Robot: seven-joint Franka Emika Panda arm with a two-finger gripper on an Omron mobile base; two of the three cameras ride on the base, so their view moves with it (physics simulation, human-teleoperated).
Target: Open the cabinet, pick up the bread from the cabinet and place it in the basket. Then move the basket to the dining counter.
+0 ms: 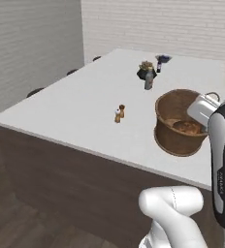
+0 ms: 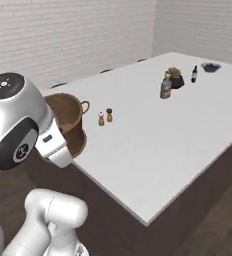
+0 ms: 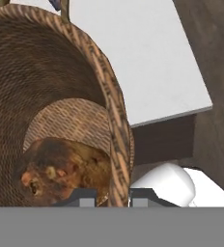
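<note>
The round woven basket [image 1: 175, 140] is held in the air at the near edge of the white dining counter [image 1: 80, 109]. The tan-brown bread [image 1: 186, 127] lies on its bottom. In the hand view the basket's rim [image 3: 111, 96] runs down between my two dark fingertips, and my gripper [image 3: 115, 197] is shut on it, with the bread [image 3: 61, 171] just inside. In the right base view the basket [image 2: 68, 112] shows behind my wrist at the dining counter's [image 2: 163, 135] near edge. Its base does not touch the top. The cabinet is out of view.
Salt and pepper shakers [image 1: 119, 114] stand right of the basket in the right base view. Farther back are a grey bottle [image 1: 148, 80], a small plant [image 1: 146, 69], a dark bottle [image 2: 194, 74] and a bowl [image 2: 210, 66]. Dark stools [image 1: 35, 91] line the far side.
</note>
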